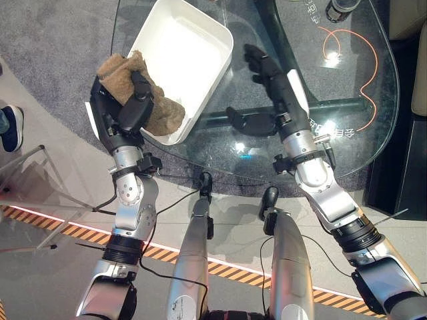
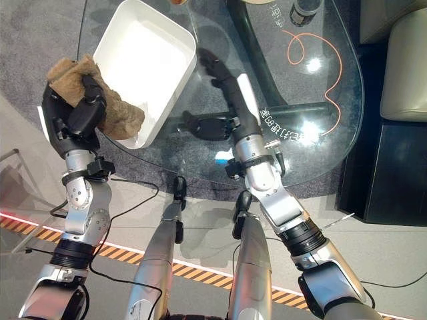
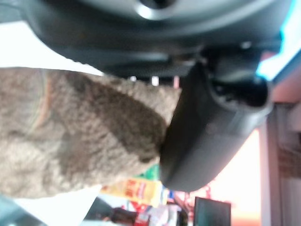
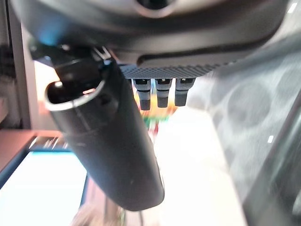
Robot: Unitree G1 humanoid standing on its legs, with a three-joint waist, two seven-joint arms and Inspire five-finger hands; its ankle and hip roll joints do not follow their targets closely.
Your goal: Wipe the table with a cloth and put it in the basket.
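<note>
One cloth (image 1: pixel 143 93) in left hand (image 1: pixel 127 110), beside basket (image 1: pixel 193 50)

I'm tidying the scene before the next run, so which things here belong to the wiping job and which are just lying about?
Belongs to the job:
brown cloth, gripped in the left hand
white basket
glass table
right hand, open above the glass

Just lying about:
dark jar at the far edge
</note>
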